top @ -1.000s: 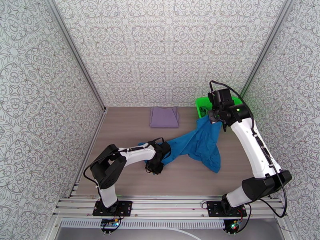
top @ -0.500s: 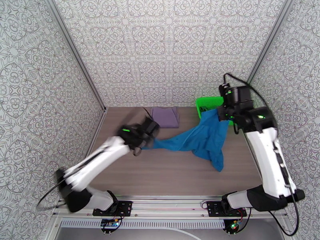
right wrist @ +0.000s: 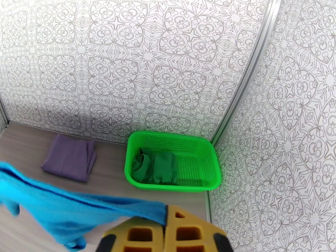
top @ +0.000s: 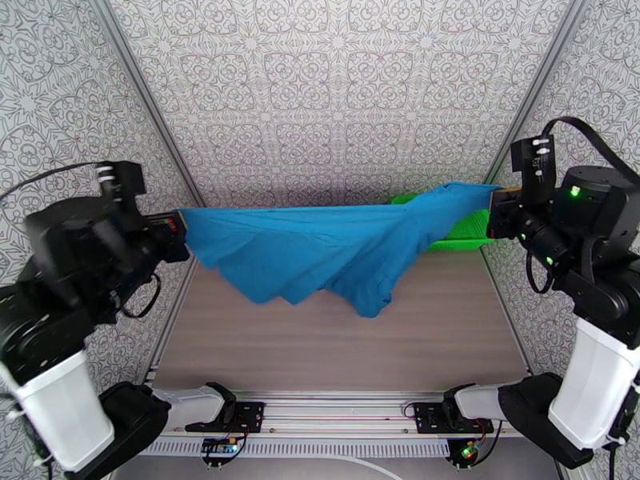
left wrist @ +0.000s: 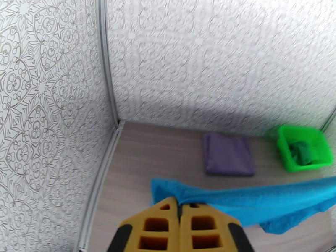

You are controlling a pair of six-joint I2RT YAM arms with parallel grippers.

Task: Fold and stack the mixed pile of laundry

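Left claw point(left wrist: 179, 204) and right claw point(right wrist: 165, 213) clamp one blue shirt point(top: 320, 250) mid-frame; one lavender garment point(left wrist: 228, 154); one dark green garment point(right wrist: 153, 166) in one mesh basket point(right wrist: 201, 162).

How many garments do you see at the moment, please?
3: blue shirt stretched between left gripper and right gripper; lavender cloth folded at the back of the table; green cloth in the basket. More may hide under it.

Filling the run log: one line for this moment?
bright blue cloth shirt: stretched aloft | left fingers: shut on its edge | right fingers: shut on opposite edge | dark green cloth: in green plastic basket
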